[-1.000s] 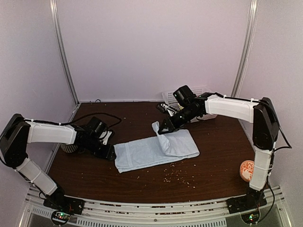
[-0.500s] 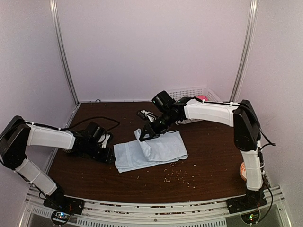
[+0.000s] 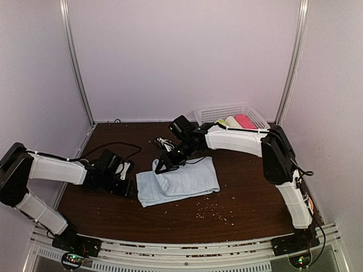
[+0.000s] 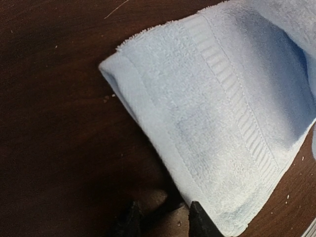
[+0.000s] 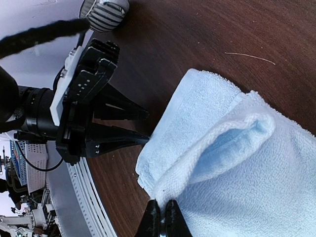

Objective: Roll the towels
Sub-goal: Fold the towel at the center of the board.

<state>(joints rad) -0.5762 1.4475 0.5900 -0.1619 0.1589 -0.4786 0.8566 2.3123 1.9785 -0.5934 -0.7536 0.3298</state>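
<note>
The pale blue towel [image 3: 187, 181] lies on the brown table, its right part folded back over itself to the left. My right gripper [image 3: 160, 168] is shut on the folded-over edge [image 5: 197, 163] and holds it just above the towel's left end; its fingertips [image 5: 159, 217] are pinched together. My left gripper [image 3: 132, 188] is low at the towel's left edge, open, with bare table between its fingers [image 4: 200, 222], and the towel's hem [image 4: 217, 123] beside the right one. It also shows in the right wrist view [image 5: 147, 127]. The yellow-green patterned towel is not plainly in view.
A white basket [image 3: 211, 114] at the back right holds a yellowish roll [image 3: 220, 122], a cream roll [image 3: 232, 122] and a pink roll [image 3: 245, 120]. Crumbs [image 3: 211, 211] are scattered in front of the towel. A striped object [image 5: 104, 11] sits behind my left arm.
My right gripper has carried the towel's right end leftwards over the rest, to near my left gripper. The basket's rolls came into view. My left gripper has hardly moved.
</note>
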